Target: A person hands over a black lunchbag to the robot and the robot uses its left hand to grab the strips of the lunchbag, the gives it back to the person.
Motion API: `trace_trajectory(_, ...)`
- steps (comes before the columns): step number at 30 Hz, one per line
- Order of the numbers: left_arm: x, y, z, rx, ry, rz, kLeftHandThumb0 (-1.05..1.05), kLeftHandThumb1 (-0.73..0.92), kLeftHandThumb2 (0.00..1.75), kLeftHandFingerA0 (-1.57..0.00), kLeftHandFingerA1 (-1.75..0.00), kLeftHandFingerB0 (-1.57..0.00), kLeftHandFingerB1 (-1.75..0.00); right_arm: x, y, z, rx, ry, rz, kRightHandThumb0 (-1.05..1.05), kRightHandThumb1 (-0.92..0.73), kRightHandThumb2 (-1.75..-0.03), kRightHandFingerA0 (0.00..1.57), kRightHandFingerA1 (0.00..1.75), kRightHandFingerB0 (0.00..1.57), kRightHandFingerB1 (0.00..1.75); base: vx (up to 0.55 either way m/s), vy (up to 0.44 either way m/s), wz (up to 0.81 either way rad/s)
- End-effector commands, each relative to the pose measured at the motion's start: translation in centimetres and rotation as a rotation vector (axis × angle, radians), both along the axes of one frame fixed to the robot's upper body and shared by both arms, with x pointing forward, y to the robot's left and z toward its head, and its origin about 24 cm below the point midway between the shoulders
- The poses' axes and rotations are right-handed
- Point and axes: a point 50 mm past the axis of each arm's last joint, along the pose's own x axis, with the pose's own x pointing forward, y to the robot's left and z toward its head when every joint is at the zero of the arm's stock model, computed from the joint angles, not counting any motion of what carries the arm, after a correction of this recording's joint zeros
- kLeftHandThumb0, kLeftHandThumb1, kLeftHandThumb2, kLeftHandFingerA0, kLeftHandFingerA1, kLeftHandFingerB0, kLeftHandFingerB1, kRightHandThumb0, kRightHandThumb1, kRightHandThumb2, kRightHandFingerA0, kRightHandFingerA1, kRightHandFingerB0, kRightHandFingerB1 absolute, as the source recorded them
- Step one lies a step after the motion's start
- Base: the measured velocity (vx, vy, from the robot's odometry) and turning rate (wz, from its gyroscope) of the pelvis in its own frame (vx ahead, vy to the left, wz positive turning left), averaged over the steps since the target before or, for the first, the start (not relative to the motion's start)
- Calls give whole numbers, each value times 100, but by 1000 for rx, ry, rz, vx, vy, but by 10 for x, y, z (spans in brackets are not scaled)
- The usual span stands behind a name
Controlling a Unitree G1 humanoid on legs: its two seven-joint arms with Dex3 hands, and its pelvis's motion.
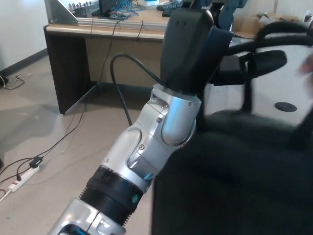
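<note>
Head view, sole picture. Left arm (146, 161): silver forearm with black collar, entered from the lower left corner, rose diagonally to mid-frame; its lower end was cut off by the bottom edge. Left hand (195, 49): black, seen from the back, raised at upper centre; one thick finger (261, 59) reached rightward, blurred; whether the fingers were apart or clamped on the straps could not be told. Black lunchbag (234, 181): filled the lower right quarter, just beside and partly behind the wrist, heavily blurred, cut off by the right and bottom edges; no detail of zip or seams legible. Straps (281, 30): dark loop smeared by motion at upper right, near the finger, contact unclear. Person's hand (307, 68): a pale blur at the right edge, mostly cut off. Right hand: not shown. Wooden desk (98, 36) behind; black cable (120, 83) trailing from the arm; power strip (22, 178) on the floor at left.
</note>
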Motion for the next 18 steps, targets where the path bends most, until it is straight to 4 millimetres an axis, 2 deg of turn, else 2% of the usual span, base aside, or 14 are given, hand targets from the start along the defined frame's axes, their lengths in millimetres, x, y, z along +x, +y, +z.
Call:
trace_trajectory(1,3,28,-10,251,276,77,-98,61,59,0,0,0,0,-1,-4,-1,-26,17,8,-40,-65,-59,63,47,43,36,0,0,0)
trace_trajectory(5,-3,40,-10,249,266,113,-103,63,61,0,0,0,0,-1,-2,-2,-5,25,0,-39,-65,-59,63,48,44,36,0,0,0)
trace_trajectory(7,-10,61,-16,220,301,56,-94,59,59,0,0,0,0,0,-3,-1,-4,19,-4,-40,-64,-59,64,48,45,36,0,0,0)
trace_trajectory(12,-24,94,-28,187,293,87,-97,55,61,0,0,0,0,2,-5,1,-31,10,-12,-40,-63,-58,65,47,46,37,0,0,0)
trace_trajectory(13,-26,105,-37,170,300,85,-88,51,58,0,0,0,0,2,-4,1,-13,5,-23,-36,-60,-57,66,48,48,37,0,0,0)
trace_trajectory(14,-31,122,-50,143,310,85,-78,43,83,0,0,0,0,1,-4,1,13,-2,-40,-36,-60,-57,68,48,48,38,0,0,0)
trace_trajectory(17,-39,150,-81,114,344,86,-71,43,77,0,0,0,-1,-3,-6,-3,10,14,-52,-39,-61,-58,66,47,48,37,0,0,0)
trace_trajectory(18,-41,163,-97,118,372,101,-67,42,75,0,0,-3,-5,-5,-7,-4,22,19,-53,-39,-62,-58,64,47,47,37,0,0,0)
